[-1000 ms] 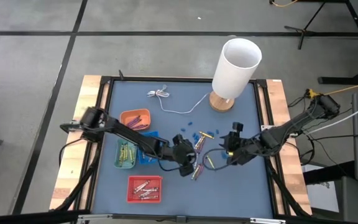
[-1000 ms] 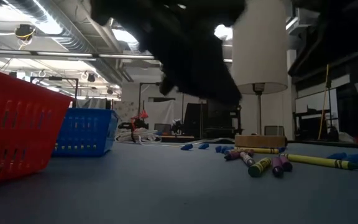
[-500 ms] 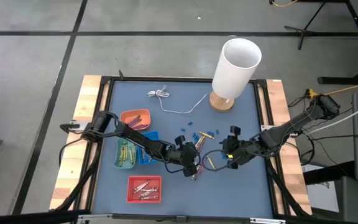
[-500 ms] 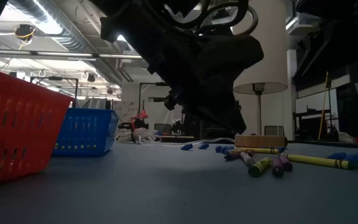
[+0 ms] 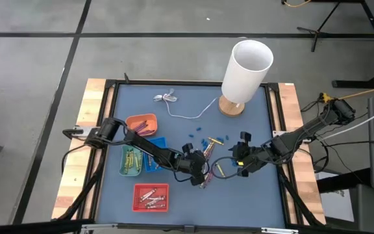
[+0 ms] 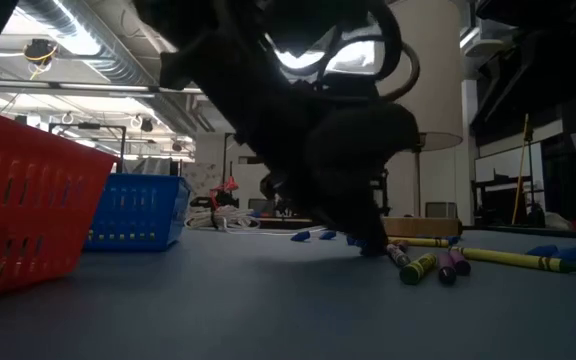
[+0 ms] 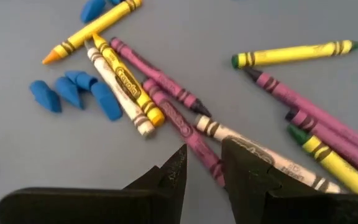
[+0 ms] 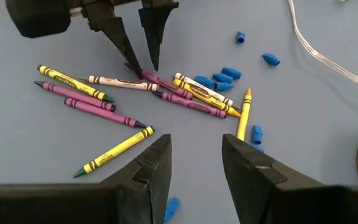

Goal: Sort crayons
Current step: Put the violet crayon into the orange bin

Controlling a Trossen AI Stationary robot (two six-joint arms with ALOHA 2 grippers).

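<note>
Blue table (image 5: 252,195), framed in wood, with a tall white lamp (image 5: 246,70) at the far edge and a thin white cable (image 5: 180,107) trailing left from its base. Four small trays on the left side: orange tray (image 5: 141,123) farthest, green tray (image 5: 131,160) with yellow crayons inside, blue tray (image 5: 153,144) beside it under the left arm, red tray (image 5: 150,197) nearest with whitish sticks inside. Sorting judged partly done: trays already hold sticks, yet a loose cluster of crayons (image 8: 166,87) still lies mid-table, yellow, purple and whitish mixed, touching and crossing one another, with small blue bits (image 7: 73,90) scattered just beside. Left gripper (image 5: 197,170) lowered onto that cluster, jaws parted and empty, tips straddling a purple crayon (image 7: 188,130), apparently about to pinch it. Right gripper (image 5: 241,158) hovering near the right side of the same cluster, jaws partly open, nothing between them, one yellow crayon (image 8: 114,150) lying alone closest to it. Left to do, by the look of it: about a dozen loose sticks still to carry to their trays.
</note>
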